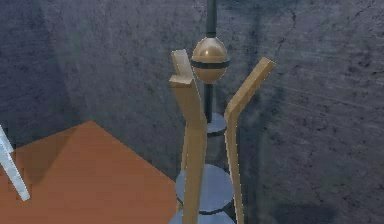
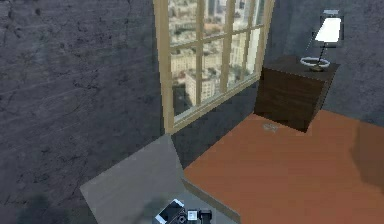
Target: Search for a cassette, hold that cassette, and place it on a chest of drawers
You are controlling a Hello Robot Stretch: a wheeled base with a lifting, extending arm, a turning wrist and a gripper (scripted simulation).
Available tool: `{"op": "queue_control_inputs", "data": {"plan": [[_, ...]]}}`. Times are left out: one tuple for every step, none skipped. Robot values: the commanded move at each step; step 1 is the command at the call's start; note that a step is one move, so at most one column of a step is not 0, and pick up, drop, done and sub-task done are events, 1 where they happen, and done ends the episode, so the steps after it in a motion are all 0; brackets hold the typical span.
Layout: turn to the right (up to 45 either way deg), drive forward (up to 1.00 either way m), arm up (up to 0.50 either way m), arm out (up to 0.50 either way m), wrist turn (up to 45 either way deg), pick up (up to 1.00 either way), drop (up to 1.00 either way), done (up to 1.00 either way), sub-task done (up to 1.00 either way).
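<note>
Claw state: cannot tell. Search step; perhaps cassette (image 2: pixel 170 212) on near desk (image 2: pixel 125 180). Next: line up, grasp, then carry to chest of drawers (image 2: pixel 292 92) far right.

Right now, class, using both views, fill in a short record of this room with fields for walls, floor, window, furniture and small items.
walls: dark grey, rough-textured
floor: reddish-brown floor
window: wooden-framed window, city buildings outside
furniture: dark wooden cabinet in the corner past the window, with a white-shaded lamp on top
ahead: wooden forked stand, brown ball with a dark band behind it
low surface: grey table
small items: none clear enough to name; the parts at the table's near edge are my own arm and gripper
</note>
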Motion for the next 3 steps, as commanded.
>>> {"op": "queue_control_inputs", "data": {"plan": [[0.0, 0.00, 0.00, 0.00, 45.0, 0.00, 0.00, 0.00, 0.00], [0.0, 0.00, 0.00, 0.00, 6.0, 0.00, 0.00, 0.00, 0.00], [0.0, 0.00, -0.30, 0.00, 0.0, 0.00, 0.00, 0.00, 0.00]]}}
